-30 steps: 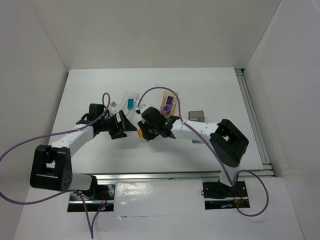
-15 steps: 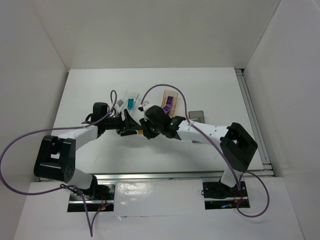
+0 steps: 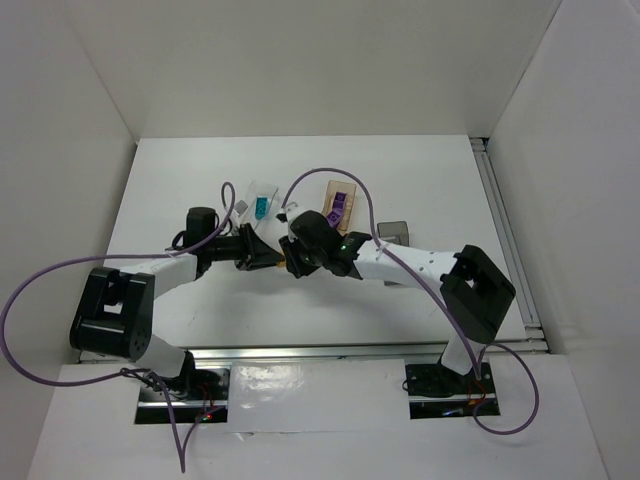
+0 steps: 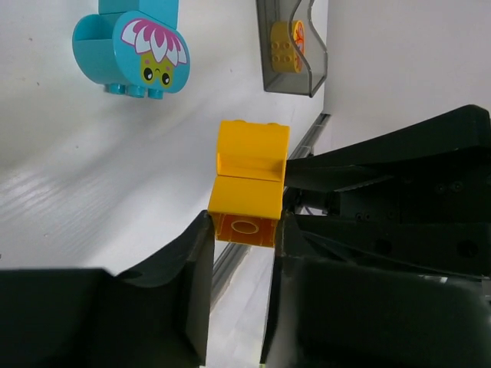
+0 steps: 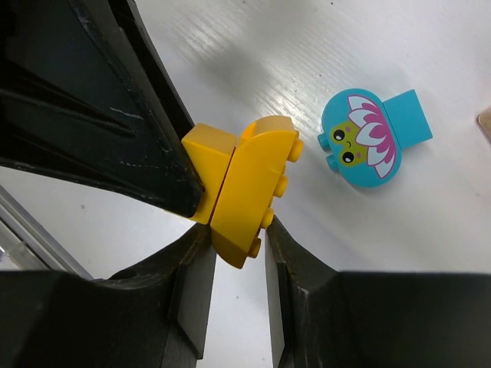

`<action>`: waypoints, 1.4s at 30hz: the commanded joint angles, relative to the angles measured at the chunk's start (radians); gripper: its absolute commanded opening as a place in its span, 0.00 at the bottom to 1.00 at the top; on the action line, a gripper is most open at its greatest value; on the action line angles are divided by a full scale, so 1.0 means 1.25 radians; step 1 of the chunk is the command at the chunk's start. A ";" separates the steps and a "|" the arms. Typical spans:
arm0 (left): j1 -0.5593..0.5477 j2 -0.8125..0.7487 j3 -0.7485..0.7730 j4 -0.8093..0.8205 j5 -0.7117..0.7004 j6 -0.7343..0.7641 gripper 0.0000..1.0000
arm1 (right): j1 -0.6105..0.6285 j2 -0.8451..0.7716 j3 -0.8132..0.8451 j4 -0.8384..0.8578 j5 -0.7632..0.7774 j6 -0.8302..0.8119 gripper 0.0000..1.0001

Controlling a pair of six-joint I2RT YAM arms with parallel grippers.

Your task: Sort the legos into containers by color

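So both arms meet mid-table (image 3: 420, 170): left gripper (image 3: 266, 258) comes in from the left, right gripper (image 3: 292, 260) from the right, tips nearly touching. The left brick (image 5: 205, 175) sits between the left fingers and the right brick (image 5: 249, 192) between the right ones, and the two are pressed together side by side.

Behind them are three trays in a row:
- **Left tray (image 3: 268, 190):** the left-tray brick (image 3: 262, 207) seems to sit in it.
- **Middle tray (image 3: 327, 190):** holds the middle-tray brick (image 3: 340, 207).
- **Right tray (image 3: 393, 232):** sits a bit nearer, with the right-tray brick (image 4: 288, 37) inside.
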 commanded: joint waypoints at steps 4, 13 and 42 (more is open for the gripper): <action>-0.004 -0.010 0.014 0.021 0.029 0.002 0.00 | 0.007 -0.025 0.031 0.012 -0.014 0.012 0.52; 0.019 -0.033 0.014 0.006 0.079 0.047 0.00 | -0.127 -0.235 -0.119 0.078 -0.275 0.066 0.67; -0.020 -0.108 0.021 0.116 0.184 0.036 0.00 | -0.278 -0.026 -0.153 0.535 -0.811 0.303 0.51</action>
